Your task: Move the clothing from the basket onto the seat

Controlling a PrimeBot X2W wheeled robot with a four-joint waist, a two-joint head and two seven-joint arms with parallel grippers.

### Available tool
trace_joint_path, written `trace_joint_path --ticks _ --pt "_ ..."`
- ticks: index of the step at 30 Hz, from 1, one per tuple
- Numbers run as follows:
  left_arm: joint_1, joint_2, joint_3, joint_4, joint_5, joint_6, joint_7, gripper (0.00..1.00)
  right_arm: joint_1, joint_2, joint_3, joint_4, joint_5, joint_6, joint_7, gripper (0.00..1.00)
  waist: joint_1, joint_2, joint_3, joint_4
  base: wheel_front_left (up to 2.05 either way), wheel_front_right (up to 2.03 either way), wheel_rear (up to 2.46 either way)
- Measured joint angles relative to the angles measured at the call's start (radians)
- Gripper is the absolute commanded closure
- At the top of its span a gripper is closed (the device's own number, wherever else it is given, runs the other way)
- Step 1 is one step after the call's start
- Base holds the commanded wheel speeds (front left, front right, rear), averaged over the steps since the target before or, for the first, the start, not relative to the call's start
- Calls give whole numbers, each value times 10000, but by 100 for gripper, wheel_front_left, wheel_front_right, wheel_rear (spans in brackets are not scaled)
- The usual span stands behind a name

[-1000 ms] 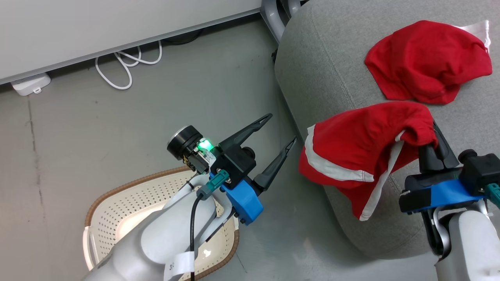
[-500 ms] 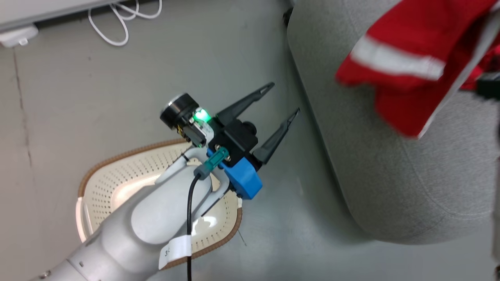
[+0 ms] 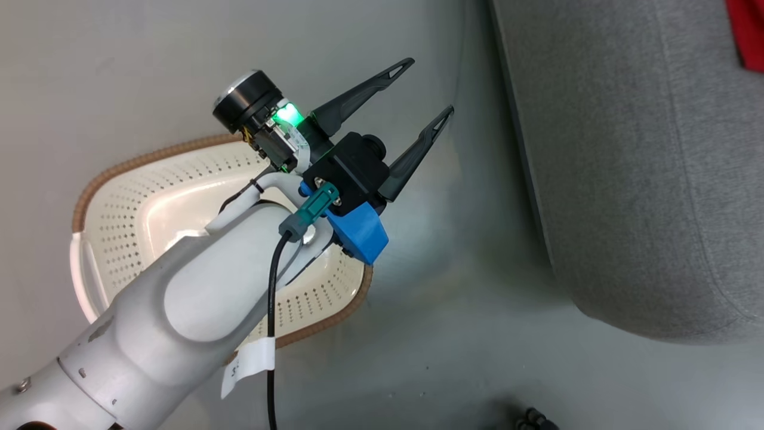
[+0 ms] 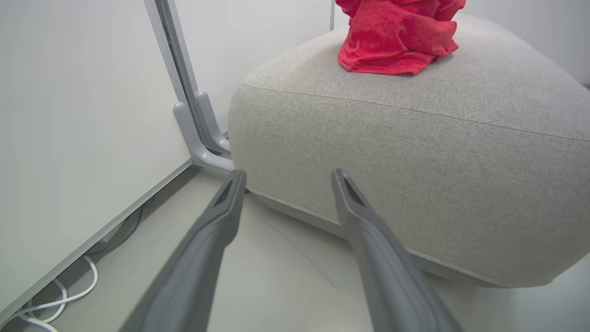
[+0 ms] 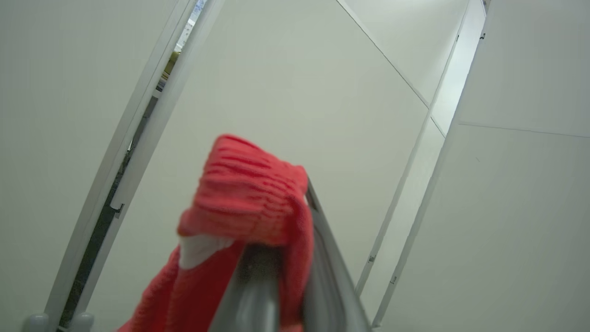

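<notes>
My left gripper (image 3: 428, 86) hangs open and empty over the floor, between the basket (image 3: 149, 158) and the seat (image 3: 644, 167). The cream perforated basket with its brown rim lies under my left forearm; the part I can see holds nothing. In the left wrist view the open left gripper (image 4: 288, 174) points at the grey seat (image 4: 415, 147), where red clothing (image 4: 396, 41) lies bunched on top. A red sliver of clothing (image 3: 749, 30) shows at the head view's top right corner. My right gripper (image 5: 290, 198) is shut on red clothing (image 5: 249, 189) with a white panel, held up before pale wall panels.
Grey floor (image 3: 465, 334) runs between basket and seat. A white wall panel with a grey metal foot (image 4: 198, 133) stands left of the seat, and a white cable (image 4: 69, 295) lies along its base. Something dark (image 3: 534, 418) sits at the bottom edge.
The head camera has tilted down and towards the basket. The right gripper, still shut on the red garment, has risen out of the head view. The left gripper stays open.
</notes>
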Motion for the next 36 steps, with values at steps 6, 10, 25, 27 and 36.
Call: trace_joint_path --ticks 6,10,25,27,36 --pt "-77 102 -25 -84 19 2 25 0 685 209 -288 1319 -130 0 0 100 1 0 555 -22 0 0 0" --pt "-93 82 -77 -127 17 12 29 0 1239 750 -119 2004 -313 0 0 100 -1 0 593 -62 0 0 0" --pt "-64 153 -136 -21 -111 144 -169 0 2891 2052 -491 2330 -209 0 0 0 -1 0 300 39 0 0 0" --pt "81 102 -123 63 -198 194 -305 0 3404 2192 -487 2044 -251 0 0 0 -1 0 69 27 0 0 0" --pt "1125 -173 382 583 -782 581 -848 0 5298 2690 652 359 -522 0 0 0 -2 0 -1515 15 0 0 0"
